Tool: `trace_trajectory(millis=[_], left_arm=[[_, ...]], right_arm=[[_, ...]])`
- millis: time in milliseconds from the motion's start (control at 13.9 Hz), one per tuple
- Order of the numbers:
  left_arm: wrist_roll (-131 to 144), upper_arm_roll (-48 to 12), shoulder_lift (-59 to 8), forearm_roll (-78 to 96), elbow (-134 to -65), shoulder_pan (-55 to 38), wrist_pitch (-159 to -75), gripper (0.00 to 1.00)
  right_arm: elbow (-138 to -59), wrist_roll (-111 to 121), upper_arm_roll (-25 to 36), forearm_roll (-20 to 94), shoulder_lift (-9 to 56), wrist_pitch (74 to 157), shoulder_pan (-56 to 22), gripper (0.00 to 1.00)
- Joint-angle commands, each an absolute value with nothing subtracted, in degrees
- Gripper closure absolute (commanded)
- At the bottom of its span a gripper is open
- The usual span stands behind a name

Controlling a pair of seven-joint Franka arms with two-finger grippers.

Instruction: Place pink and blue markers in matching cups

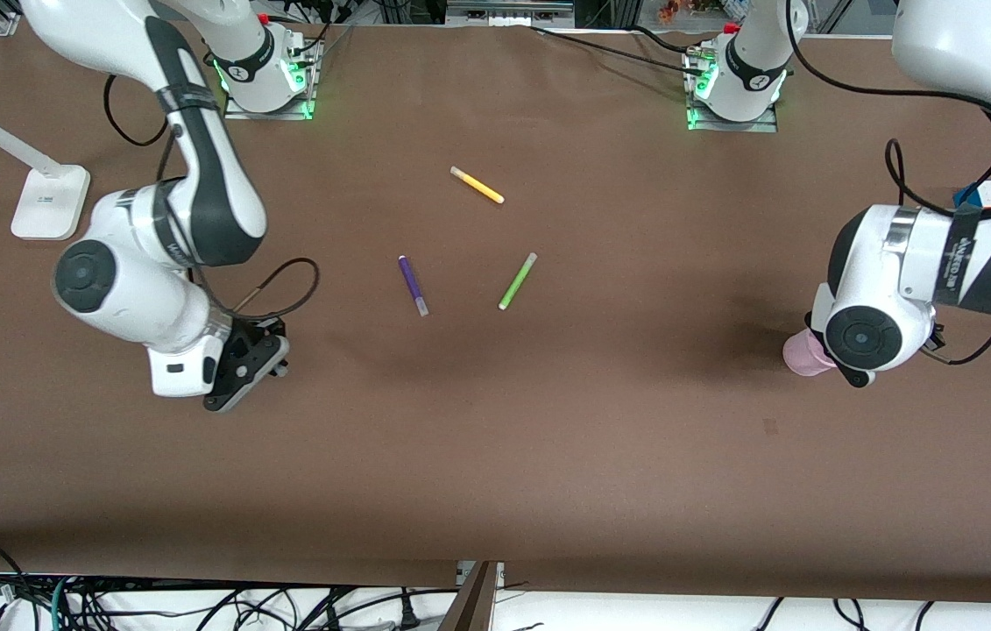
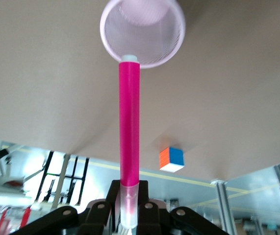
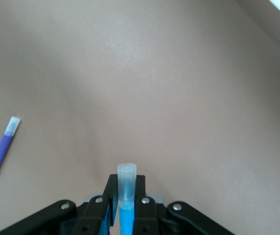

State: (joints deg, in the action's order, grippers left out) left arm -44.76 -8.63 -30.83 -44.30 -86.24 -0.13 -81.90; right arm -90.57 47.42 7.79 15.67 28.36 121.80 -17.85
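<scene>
Grip, left: the pink marker (image 2: 129, 132) is clamped by its pale cap in the left gripper (image 2: 129, 215), tip at the rim of the pink cup (image 2: 171, 46).
Grip, right: the blue marker (image 3: 126, 196) is pinched upright in the right gripper (image 3: 126, 215); no blue cup is in view.
Advice: the pink marker is best centred over the cup's mouth and kept vertical before release.
Strays: purple pen (image 1: 413, 285), green pen (image 1: 517, 281) and yellow pen (image 1: 477, 185) are left mid-table.
Writing: none legible.

Five markers (image 1: 477, 185), one pink cup (image 1: 803, 354), two arms (image 1: 197, 175).
</scene>
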Motion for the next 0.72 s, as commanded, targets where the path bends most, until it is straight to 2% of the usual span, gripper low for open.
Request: trace_trajectory(millis=[0, 360, 647], left_arm=[[-46.8, -8.3, -33.6, -48.3, -83.8, 0.2, -80.3, 1.00], [-39.7, -8.6, -37.7, -50.3, -84.4, -1.2, -80.4, 1.00], [-36.4, -8.7, -40.4, -50.3, -83.9, -1.8, -80.9, 1.00]], right_arm=[[-90.5, 59.1, 7.3, 21.5, 27.9, 119.3, -13.9, 1.00], [-89.9, 78.8, 7.1, 31.4, 27.9, 113.1, -5.5, 1.00], [-90.1, 86.6, 7.1, 35.4, 28.3, 110.9, -2.4, 1.00]])
